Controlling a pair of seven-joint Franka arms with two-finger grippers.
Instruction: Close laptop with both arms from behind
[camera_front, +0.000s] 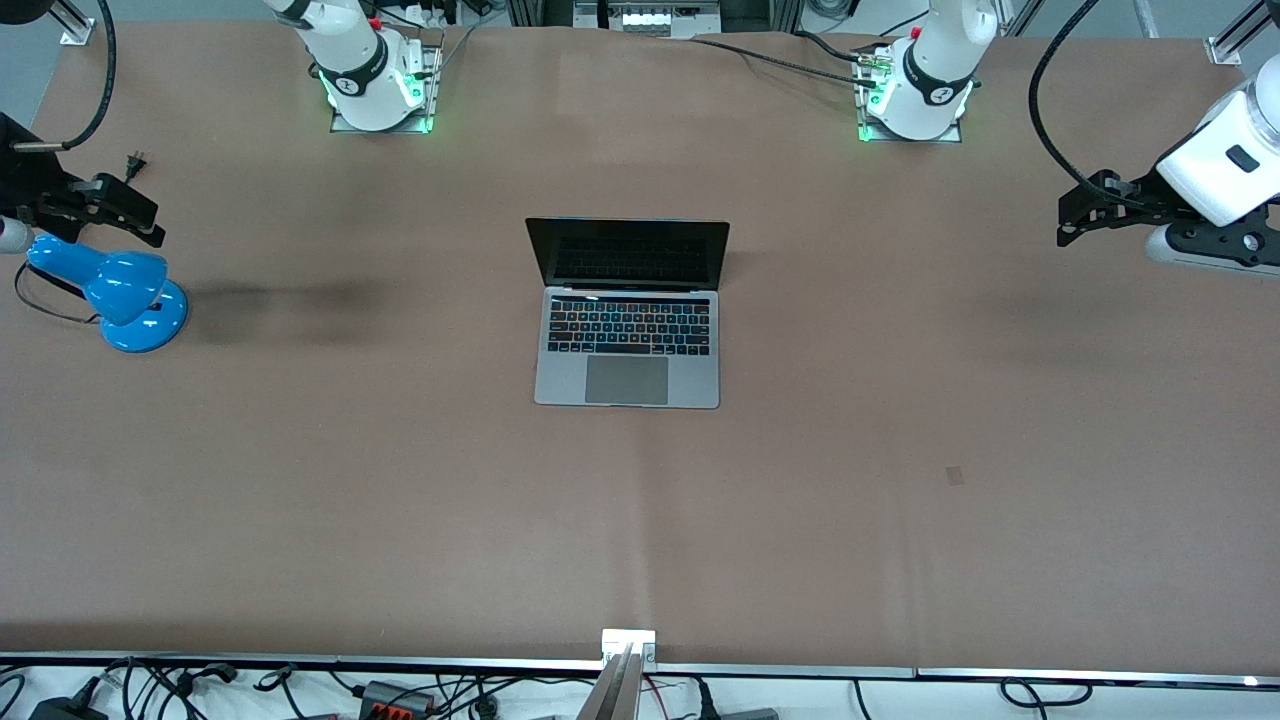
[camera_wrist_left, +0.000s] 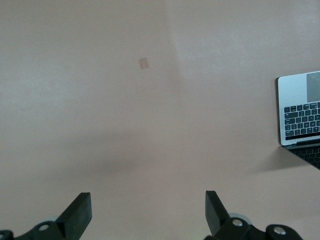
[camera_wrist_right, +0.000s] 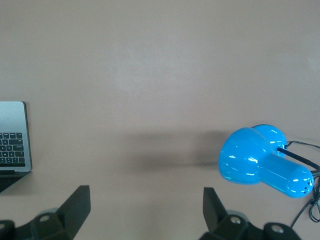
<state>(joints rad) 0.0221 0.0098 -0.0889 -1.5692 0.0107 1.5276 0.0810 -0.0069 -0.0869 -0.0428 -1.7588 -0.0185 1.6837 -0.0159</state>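
The wide brown worktop (camera_front: 900, 520) carries a slim silver-grey laptop (camera_front: 628, 345) with a black keyboard and large trackpad near its middle, lid up, dark screen facing the front camera; both wrist views catch only one cut-off corner of it. The white left arm (camera_front: 1215, 165) hangs over the worktop edge at its own end, its upper links cut off by the frame, and waits well apart from the laptop; its black left gripper (camera_wrist_left: 148, 215) has its jaws spread wide with nothing between them, above bare worktop. The right arm is almost wholly out of frame; its black right gripper (camera_wrist_right: 146, 212), equally wide and empty, waits over the worktop beside a glossy blue desk lamp (camera_front: 125, 295) near that end's edge. A small pale patch (camera_front: 955, 476) marks the worktop nearer the front camera.
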